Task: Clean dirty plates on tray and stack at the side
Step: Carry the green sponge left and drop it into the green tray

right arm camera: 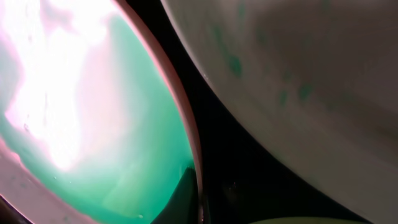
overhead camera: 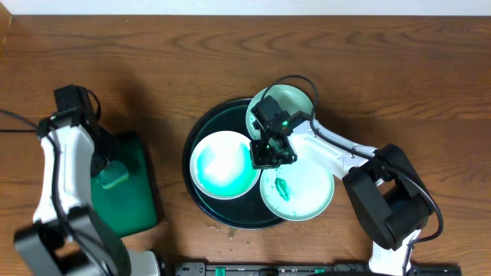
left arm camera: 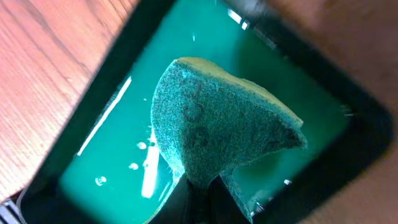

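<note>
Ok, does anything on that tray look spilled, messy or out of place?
Yes. The white round plate on the round black tray holds a pool of green liquid. Beside it, the pale green plate carrying a green smear juts past the tray's rim. Nothing looks broken.

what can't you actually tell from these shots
Whether the right gripper is shut on the left plate: overhead, its body covers the fingers; right wrist, too close, blurred.
Whether the back plate is clean: overhead, right arm covers part.
The basin floor: left wrist, sponge and glare hide it.
</note>
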`<state>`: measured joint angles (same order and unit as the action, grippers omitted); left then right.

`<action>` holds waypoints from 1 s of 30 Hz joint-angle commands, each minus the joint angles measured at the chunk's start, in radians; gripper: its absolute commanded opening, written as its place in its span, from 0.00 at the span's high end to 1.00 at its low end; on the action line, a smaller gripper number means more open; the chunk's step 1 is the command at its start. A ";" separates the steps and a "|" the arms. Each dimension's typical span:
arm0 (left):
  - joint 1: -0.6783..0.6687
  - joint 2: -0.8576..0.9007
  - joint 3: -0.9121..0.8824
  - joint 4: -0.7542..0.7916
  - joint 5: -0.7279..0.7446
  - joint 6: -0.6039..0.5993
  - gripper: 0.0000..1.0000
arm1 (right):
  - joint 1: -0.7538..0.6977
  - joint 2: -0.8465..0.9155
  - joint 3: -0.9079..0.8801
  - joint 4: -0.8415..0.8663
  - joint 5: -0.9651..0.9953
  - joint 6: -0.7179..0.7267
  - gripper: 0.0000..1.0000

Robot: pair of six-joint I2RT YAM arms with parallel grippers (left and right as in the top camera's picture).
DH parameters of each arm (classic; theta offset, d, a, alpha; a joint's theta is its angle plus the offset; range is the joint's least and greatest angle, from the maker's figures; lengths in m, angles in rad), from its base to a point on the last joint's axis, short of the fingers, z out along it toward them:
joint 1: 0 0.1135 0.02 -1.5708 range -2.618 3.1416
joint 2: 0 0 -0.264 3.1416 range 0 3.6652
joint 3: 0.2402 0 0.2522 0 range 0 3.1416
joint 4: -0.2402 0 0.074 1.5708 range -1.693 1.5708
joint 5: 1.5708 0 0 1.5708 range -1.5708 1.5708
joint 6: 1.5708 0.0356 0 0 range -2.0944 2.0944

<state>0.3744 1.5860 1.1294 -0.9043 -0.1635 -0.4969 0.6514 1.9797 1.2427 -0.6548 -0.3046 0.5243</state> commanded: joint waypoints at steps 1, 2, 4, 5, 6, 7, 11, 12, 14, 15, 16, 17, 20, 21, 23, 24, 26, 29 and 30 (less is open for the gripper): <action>0.004 0.060 -0.014 0.005 -0.006 0.006 0.93 | 0.003 0.037 -0.027 -0.036 0.053 -0.036 0.99; 0.004 0.076 -0.014 0.008 -0.006 0.006 0.93 | 0.003 0.037 -0.027 -0.037 0.053 -0.036 0.99; 0.004 0.102 -0.014 0.015 -0.005 0.006 0.93 | 0.003 0.037 -0.027 -0.039 0.053 -0.036 0.99; 0.004 0.114 -0.014 0.017 -0.005 0.006 0.93 | 0.003 0.037 -0.027 -0.039 0.053 -0.036 0.99; 0.004 0.124 -0.014 0.019 -0.002 0.006 0.93 | 0.003 0.037 -0.027 -0.038 0.053 -0.036 0.99; 0.004 0.130 -0.014 0.019 0.000 0.006 0.93 | 0.003 0.037 -0.027 -0.037 0.053 -0.036 0.99; -0.005 0.138 -0.014 0.031 0.064 0.033 0.93 | 0.003 0.037 -0.027 -0.034 0.053 -0.035 0.99; -0.010 0.138 -0.014 0.035 0.083 0.033 0.93 | 0.003 0.037 -0.027 -0.033 0.053 -0.035 0.99; -0.025 0.138 -0.014 0.042 0.118 0.048 0.93 | 0.003 0.037 -0.027 -0.032 0.053 -0.035 0.99; -0.038 0.138 -0.014 0.045 0.136 0.060 0.93 | 0.003 0.037 -0.027 -0.032 0.053 -0.035 0.99; -0.052 0.138 -0.014 0.045 0.138 0.063 0.93 | 0.003 0.037 -0.027 -0.031 0.053 -0.035 0.99; -0.068 0.138 -0.014 0.045 0.138 0.065 0.93 | 0.003 0.037 -0.027 -0.029 0.053 -0.035 0.99; -0.124 0.138 -0.014 0.045 0.138 0.074 0.93 | 0.003 0.037 -0.027 -0.025 0.053 -0.035 0.99; -0.148 0.138 -0.014 0.046 0.138 0.074 0.93 | 0.003 0.037 -0.027 -0.025 0.053 -0.035 0.99; -0.184 0.138 -0.014 0.048 0.138 0.073 0.93 | 0.003 0.037 -0.027 -0.025 0.053 -0.035 0.99; -0.201 0.138 -0.014 0.050 0.138 0.073 0.93 | 0.003 0.037 -0.027 -0.026 0.053 -0.035 0.99; -0.231 0.138 -0.014 0.053 0.138 0.072 0.93 | 0.003 0.037 -0.027 -0.026 0.053 -0.035 0.99; -0.270 0.138 -0.014 0.057 0.155 0.074 0.93 | 0.003 0.037 -0.027 -0.026 0.053 -0.035 0.99; -0.280 0.138 -0.014 0.060 0.167 0.074 0.93 | 0.003 0.037 -0.027 -0.026 0.053 -0.035 0.99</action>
<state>0.1204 1.7226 1.1213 -0.8501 -0.0395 -0.4362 0.6514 1.9797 1.2434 -0.6571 -0.3069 0.5144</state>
